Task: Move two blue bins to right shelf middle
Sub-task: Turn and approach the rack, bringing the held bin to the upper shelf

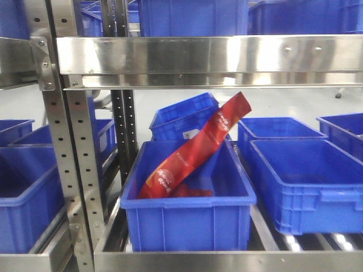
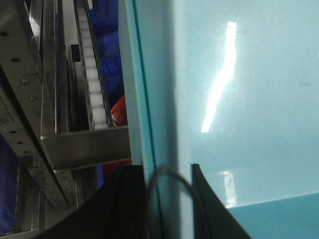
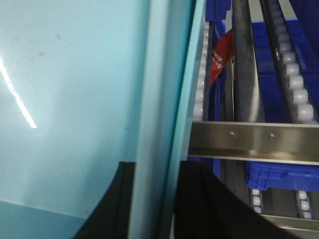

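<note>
A pale sky-blue bin (image 2: 249, 99) fills the left wrist view, its smooth wall close to the camera. My left gripper (image 2: 167, 199) is shut on its rim, one black finger (image 2: 127, 204) outside and the other inside. The right wrist view shows the same pale blue bin (image 3: 75, 99), with my right gripper (image 3: 154, 199) shut on the opposite rim. A thin dark seam runs along the rim; I cannot tell whether a second bin is nested there. Neither the bins nor the grippers appear in the front view.
Ahead is a steel shelf beam (image 1: 210, 54) with royal-blue crates above and below. The nearest crate (image 1: 187, 218) holds a red bag (image 1: 193, 150); another crate (image 1: 309, 184) sits to its right. Steel crossbars (image 2: 84, 144) (image 3: 249, 142) and white roller tracks (image 3: 294, 74) lie close beside the bin.
</note>
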### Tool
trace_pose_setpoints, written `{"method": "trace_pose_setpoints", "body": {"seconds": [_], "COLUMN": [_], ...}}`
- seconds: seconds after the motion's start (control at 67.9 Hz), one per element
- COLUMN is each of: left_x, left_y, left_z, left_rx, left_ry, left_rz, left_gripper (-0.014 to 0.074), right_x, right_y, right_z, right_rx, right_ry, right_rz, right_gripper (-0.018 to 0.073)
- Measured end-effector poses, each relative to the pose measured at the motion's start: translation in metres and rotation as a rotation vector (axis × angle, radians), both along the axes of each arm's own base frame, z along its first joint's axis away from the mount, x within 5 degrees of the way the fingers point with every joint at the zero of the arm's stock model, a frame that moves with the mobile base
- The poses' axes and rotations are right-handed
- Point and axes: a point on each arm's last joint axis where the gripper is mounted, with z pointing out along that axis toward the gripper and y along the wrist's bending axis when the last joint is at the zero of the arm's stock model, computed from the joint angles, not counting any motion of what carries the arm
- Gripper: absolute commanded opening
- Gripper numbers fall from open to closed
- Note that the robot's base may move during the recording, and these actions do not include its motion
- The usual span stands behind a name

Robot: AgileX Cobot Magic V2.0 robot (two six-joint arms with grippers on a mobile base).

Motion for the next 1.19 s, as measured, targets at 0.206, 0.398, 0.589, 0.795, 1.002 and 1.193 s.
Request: {"method": "trace_pose_setpoints", "body": {"seconds": [0.206,0.398,0.589,0.795,1.002,1.193], "left_x": [0.0000,0.0000,0.0001,0.0001,0.0001,0.0001], "left_y": [0.0000,0.0000,0.0000,0.0000,0.0000,0.0000], "left_z": [0.0000,0.0000,0.0001,0.0001,0.0001,0.0001], "left_rx": [0.000,0.000,-0.001,-0.001,-0.001,-0.001], "left_ry": [0.000,0.000,-0.002,-0.002,-0.002,-0.002], "left_rz": [0.000,0.000,0.000,0.000,0.000,0.000], "left_gripper": [-0.0111,-0.0111,-0.0111,-0.0111,-0.0111,-0.0111], "right_x": [0.0006,0.0006,0.0006,0.0006,0.0006,0.0006], "right_y": [0.0002,0.0002,0.0002,0.0002,0.0002,0.0002], "right_z": [-0.0005,-0.0005,-0.0005,-0.0005,-0.0005,-0.0005], "right_rx": [0.001,0.001,0.001,0.001,0.001,0.001], "right_ry": [0.002,0.002,0.002,0.002,0.002,0.002], "right_rz": [-0.001,-0.001,-0.001,-0.001,-0.001,-0.001], "right_gripper": [-0.0154,-0.0154,-0.0154,-0.0154,-0.0154,-0.0154]}}
